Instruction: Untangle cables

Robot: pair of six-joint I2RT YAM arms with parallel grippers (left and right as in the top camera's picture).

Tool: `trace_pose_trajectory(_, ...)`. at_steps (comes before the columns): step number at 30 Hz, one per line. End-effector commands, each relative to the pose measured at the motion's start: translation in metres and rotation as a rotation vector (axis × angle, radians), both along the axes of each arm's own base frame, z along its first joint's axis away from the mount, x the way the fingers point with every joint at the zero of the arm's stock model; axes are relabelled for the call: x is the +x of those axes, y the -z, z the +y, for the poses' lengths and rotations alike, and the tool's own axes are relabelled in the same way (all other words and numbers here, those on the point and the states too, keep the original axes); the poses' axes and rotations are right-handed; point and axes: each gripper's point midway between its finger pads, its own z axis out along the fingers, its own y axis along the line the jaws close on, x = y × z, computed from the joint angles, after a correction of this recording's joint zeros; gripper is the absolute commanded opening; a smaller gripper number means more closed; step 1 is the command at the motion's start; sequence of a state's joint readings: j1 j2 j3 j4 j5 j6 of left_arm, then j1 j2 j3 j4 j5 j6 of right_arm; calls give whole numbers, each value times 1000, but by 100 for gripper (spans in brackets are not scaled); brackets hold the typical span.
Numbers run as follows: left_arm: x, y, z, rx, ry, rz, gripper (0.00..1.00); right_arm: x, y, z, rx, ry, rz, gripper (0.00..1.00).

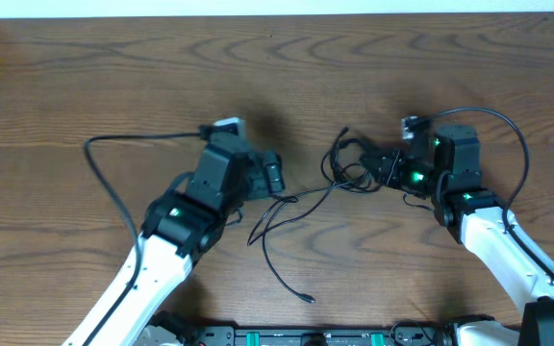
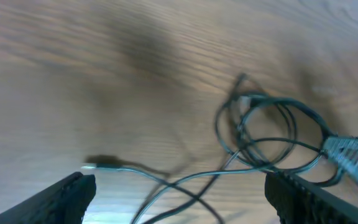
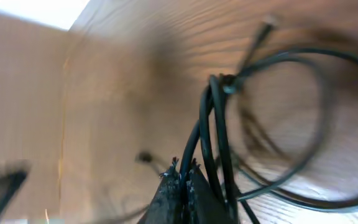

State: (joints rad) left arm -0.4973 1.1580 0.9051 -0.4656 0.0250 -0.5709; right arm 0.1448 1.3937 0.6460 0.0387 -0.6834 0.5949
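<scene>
My left fingers [image 2: 67, 200] stand wide apart with nothing between them, low over the counter [image 1: 65, 77] a little left of its middle. My right fingers [image 3: 182, 193] are pressed together, clamped on the cables [image 1: 354, 171] where several black strands bunch up. The cables lie just right of the counter's middle, well away from the far and side edges. Their knot [image 2: 241, 124] of overlapping loops gathers right at my right fingers. From it a few long strands fan out across the wood toward the near edge, passing just in front of my left fingers, and one ends in a small plug [image 1: 308, 300] near that edge.

As I judge it, the job is only partly done; some tails already lie loose and straightish, but the loops by my right fingers cross one another several times, and no cable lies fully apart from the rest. What remains, I think, is to anchor the bundle on the right, take one free strand with the left, draw it clear of the loops, then repeat for each cable until they lie apart.
</scene>
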Motion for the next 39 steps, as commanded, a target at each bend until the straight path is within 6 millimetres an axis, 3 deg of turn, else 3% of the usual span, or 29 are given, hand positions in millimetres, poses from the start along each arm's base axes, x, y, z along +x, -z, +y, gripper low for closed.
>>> trace_pose_trajectory(1,3,2,-19,-10,141,-22,93,-33,-38,33,87,-399,-289,1)
trace_pose_trajectory(5,10,-1,-30,-11,209,-70,93,-58,-64,45,190,-599,-462,1)
trace_pose_trajectory(13,5,2,-45,-18,329,-74,93,-64,-77,48,233,-655,-531,1)
trace_pose_trajectory(26,9,42,-48,22,336,34,89,-67,-84,49,330,-618,-360,1)
trace_pose_trajectory(31,10,46,-48,24,336,41,87,-66,-87,49,351,-603,-318,1)
trace_pose_trajectory(35,10,45,-49,13,323,46,77,-64,-96,50,383,-594,-290,1)
trace_pose_trajectory(39,10,47,-49,-106,163,137,76,-61,-107,51,411,-587,-281,1)
